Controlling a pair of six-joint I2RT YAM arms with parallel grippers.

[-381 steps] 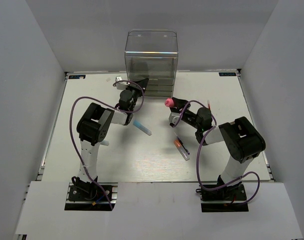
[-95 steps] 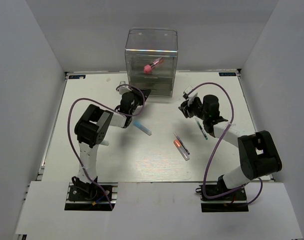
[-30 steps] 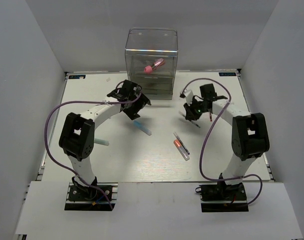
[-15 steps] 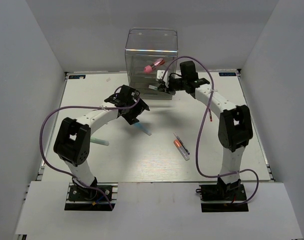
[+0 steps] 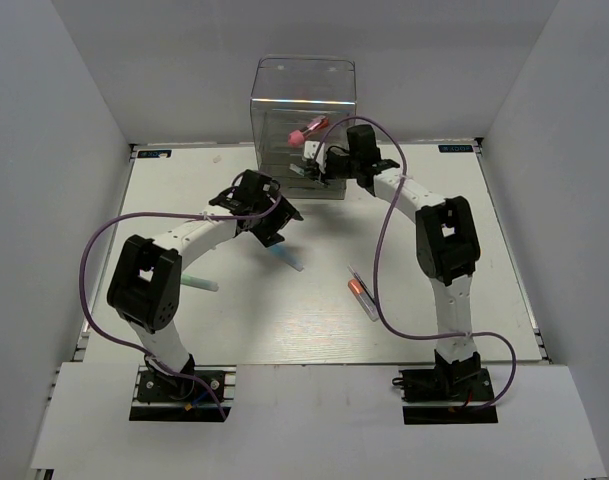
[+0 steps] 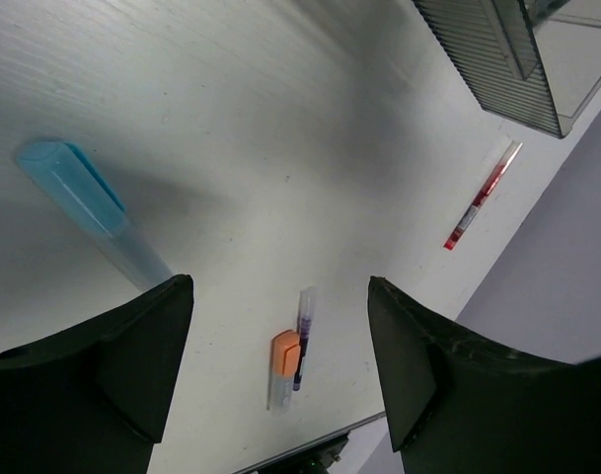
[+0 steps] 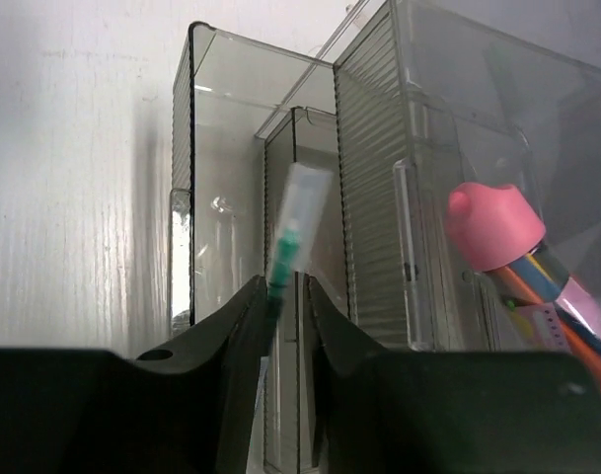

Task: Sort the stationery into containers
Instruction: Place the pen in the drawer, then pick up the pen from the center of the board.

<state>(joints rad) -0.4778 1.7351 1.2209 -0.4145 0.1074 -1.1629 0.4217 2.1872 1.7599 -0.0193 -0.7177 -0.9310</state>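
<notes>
1 item, pink-red tube [image 7: 492, 227], lay inside clear box [image 5: 302, 80]. Right gripper [image 7: 283, 296] pinched green-tipped pen [image 7: 296, 217] at drawers. Left gripper [image 6: 280, 331] hung open above blue-capped marker [image 6: 88, 207]. Orange-tipped pen [image 6: 283, 360], mint-green bar [image 5: 197, 284] remained unsorted.

Wide bare white tabletop [image 5: 284, 335] along the near edge, between the arm bases. Blocked at the far middle by a tall clear plastic box [image 5: 304, 85] with stacked drawers; right gripper [image 5: 307, 166] close at its front, clamped on a thin green-tipped clear pen [image 7: 292, 232]. Crossed mid-table by the left arm, left gripper [image 5: 272, 228] spread wide over a blue-capped clear marker [image 6: 88, 212]. Otherwise only low clutter: mint-green bar [image 5: 198, 284] at left, orange-tipped clear pen [image 5: 362, 293] right of centre, thin red pen [image 6: 483, 195] farther off.
</notes>
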